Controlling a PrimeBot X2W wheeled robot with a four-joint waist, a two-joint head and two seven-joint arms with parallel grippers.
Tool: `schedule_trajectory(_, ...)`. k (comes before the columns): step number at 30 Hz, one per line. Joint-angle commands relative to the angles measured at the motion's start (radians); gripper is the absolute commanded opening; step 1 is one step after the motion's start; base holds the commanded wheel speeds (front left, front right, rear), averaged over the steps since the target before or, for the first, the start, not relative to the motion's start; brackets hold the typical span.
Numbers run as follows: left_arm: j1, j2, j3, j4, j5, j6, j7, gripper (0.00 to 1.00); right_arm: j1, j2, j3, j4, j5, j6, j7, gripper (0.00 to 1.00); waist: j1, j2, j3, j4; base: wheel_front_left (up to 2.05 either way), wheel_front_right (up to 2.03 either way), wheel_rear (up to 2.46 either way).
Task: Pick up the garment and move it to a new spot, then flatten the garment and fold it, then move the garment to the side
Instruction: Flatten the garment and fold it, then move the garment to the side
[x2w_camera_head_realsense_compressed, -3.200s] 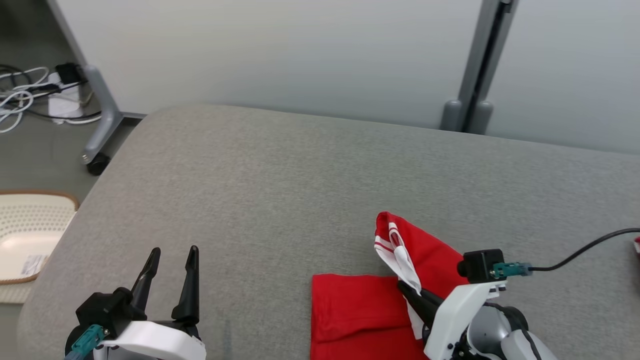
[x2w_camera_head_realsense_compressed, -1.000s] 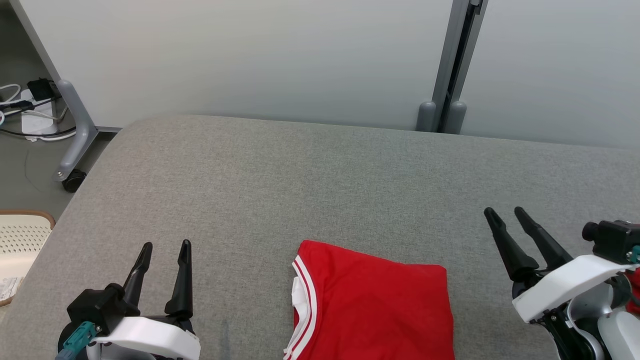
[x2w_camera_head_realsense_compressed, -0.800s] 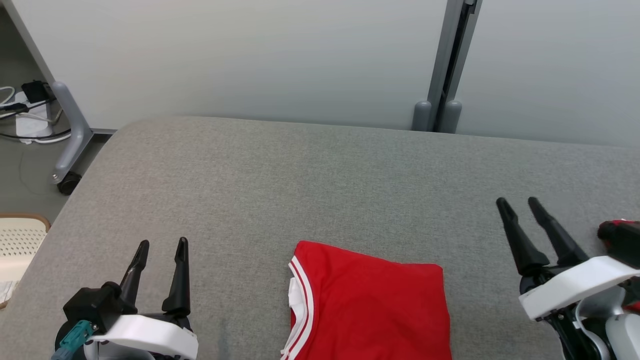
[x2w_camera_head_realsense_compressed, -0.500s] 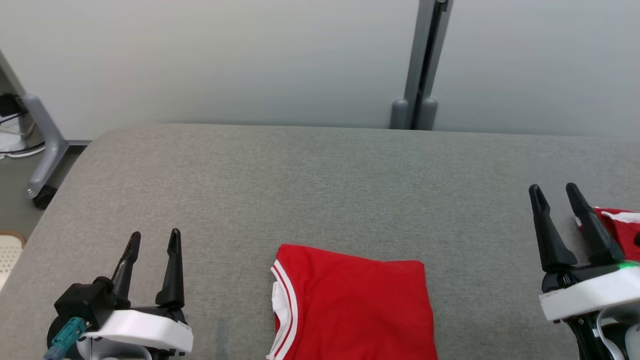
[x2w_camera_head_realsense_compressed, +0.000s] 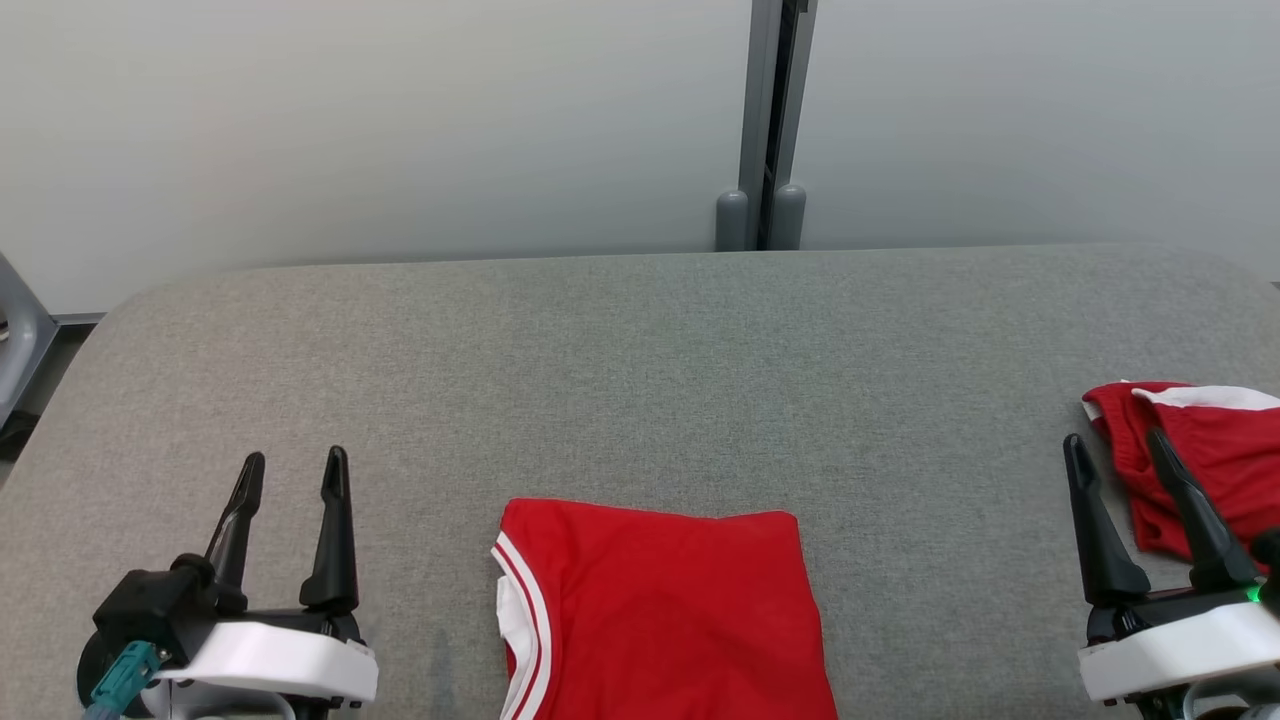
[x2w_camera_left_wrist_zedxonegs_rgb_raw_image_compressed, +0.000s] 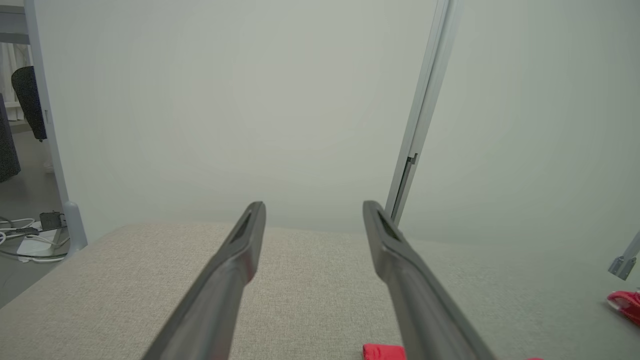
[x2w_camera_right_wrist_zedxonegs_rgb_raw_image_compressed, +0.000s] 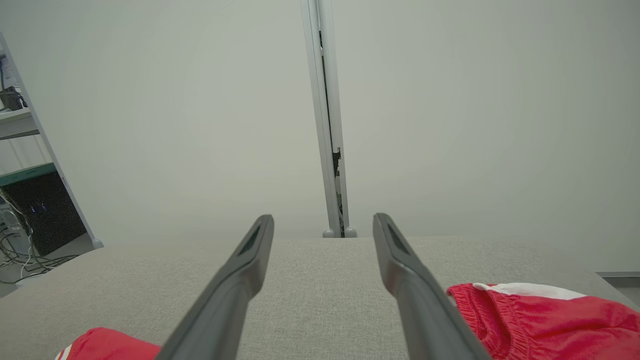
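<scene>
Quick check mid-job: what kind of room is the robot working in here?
Probably a lab or test bay, not a home: a grey fabric-covered table stands before plain pale partition panels joined by a metal post, with loose cables and an equipment rack off to one side.

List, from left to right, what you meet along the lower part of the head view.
left gripper → folded red garment → right gripper
</scene>
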Motion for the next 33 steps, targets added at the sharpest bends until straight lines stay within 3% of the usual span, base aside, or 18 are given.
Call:
schedule_trajectory(1,0.012,0.0,0.01,0.006,0.01,-0.005,-0.001,1.0,0.013,0.001,-0.007,0.011,-0.01,0.0,-0.016,1.0,0.0,-0.0001,-0.001,-0.004,0.0,0.0,0.0)
schedule_trajectory(33,0.026,-0.05,0.06,0.029,0.069,-0.039,-0.001,1.0,-0.008,0.015,0.003,0.062,-0.003,0.0,-0.015,1.0,0.0,-0.0001,-0.001,0.001,0.0,0.0,0.0)
